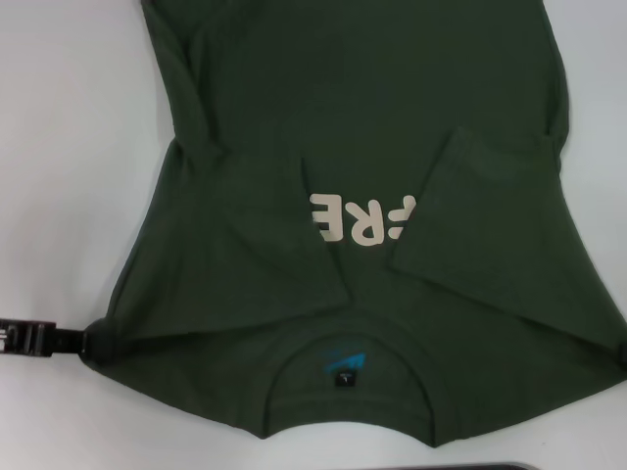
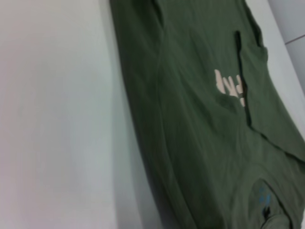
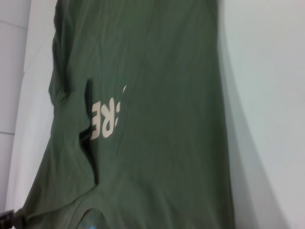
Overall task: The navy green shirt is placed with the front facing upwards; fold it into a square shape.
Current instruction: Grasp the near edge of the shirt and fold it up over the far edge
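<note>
Left claw [image 1: 93, 341] grips the shirt [image 1: 392, 88] at its near-left shoulder; right claw [image 1: 621, 345], near-right shoulder, grip unclear. Lift both evenly, fold collar [image 1: 348, 377] toward the surface's [image 1: 59, 147] far edge.

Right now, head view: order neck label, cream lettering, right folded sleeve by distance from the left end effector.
The left end effector is at the shirt's near-left corner.
1. Neck label: near edge, inside the collar.
2. Cream lettering: mid-chest, partly covered by both sleeves.
3. Right folded sleeve: right of the lettering, farthest.
</note>
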